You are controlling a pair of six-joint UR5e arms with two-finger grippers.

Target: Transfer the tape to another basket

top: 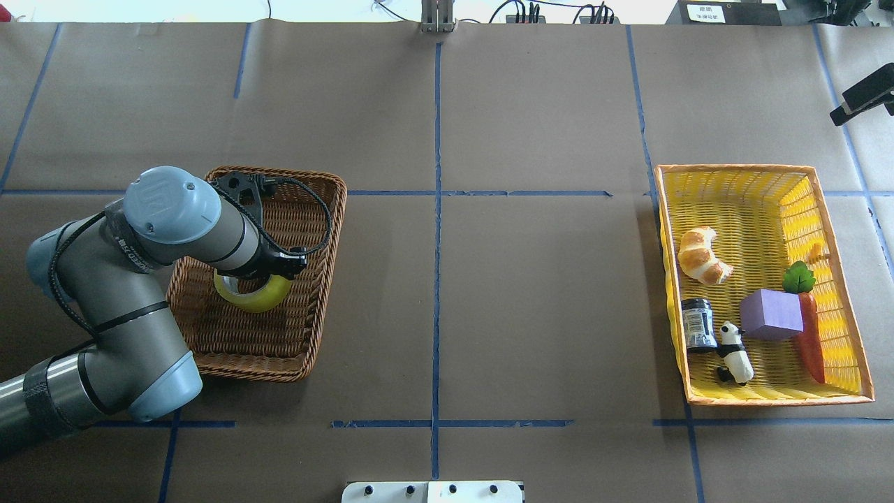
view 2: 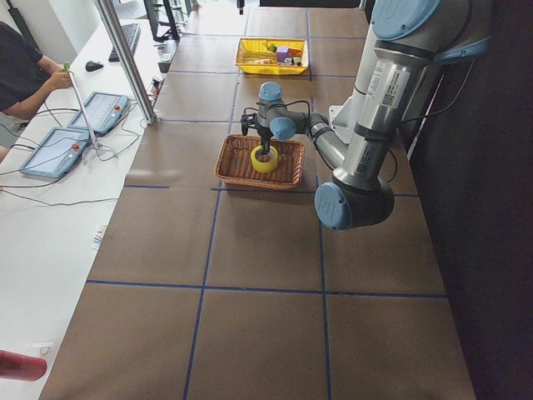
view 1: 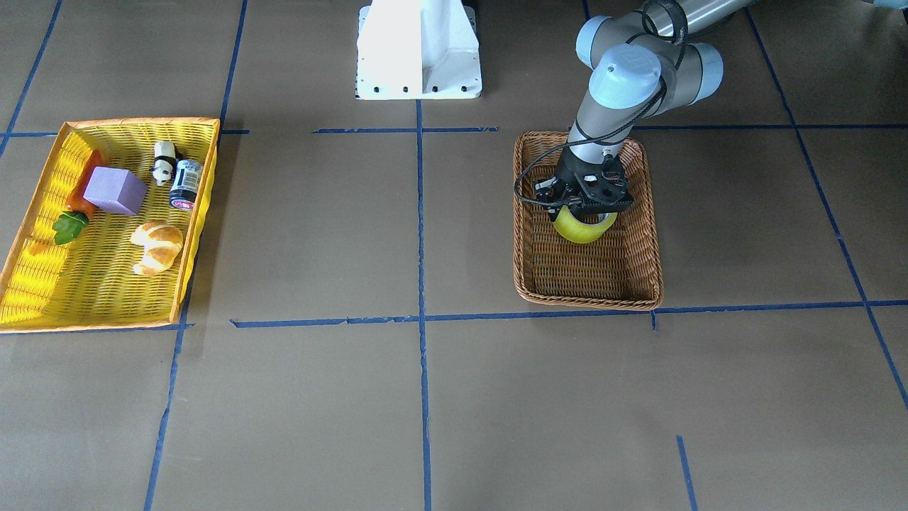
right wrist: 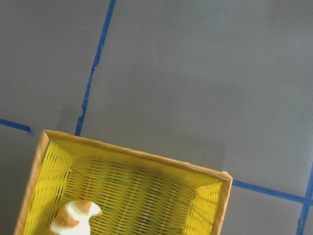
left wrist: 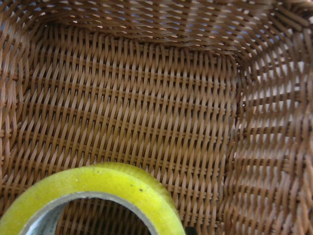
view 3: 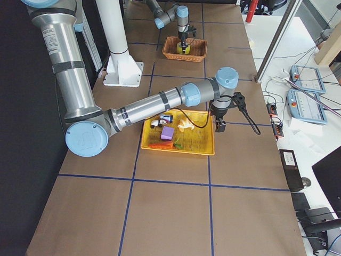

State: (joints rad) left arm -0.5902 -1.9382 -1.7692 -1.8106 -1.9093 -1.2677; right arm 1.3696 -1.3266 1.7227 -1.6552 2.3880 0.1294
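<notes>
The yellow tape roll (view 1: 583,226) is inside the brown wicker basket (view 1: 642,284), near its middle. My left gripper (view 1: 587,207) reaches down into the basket and is shut on the roll's upper edge; the roll is about level under it. The tape also shows in the overhead view (top: 255,297) and fills the bottom of the left wrist view (left wrist: 98,188), with the wicker floor (left wrist: 146,112) behind it. My right gripper (top: 848,108) hovers off the far side of the yellow plastic basket (top: 848,279); it is open.
The yellow basket holds a croissant (top: 702,257), a purple block (top: 772,314), a carrot (top: 810,335), a small can (top: 697,323) and a panda figure (top: 735,353). The white robot base (view 1: 418,50) stands between the baskets. Operators' desks lie beyond the table's far edge.
</notes>
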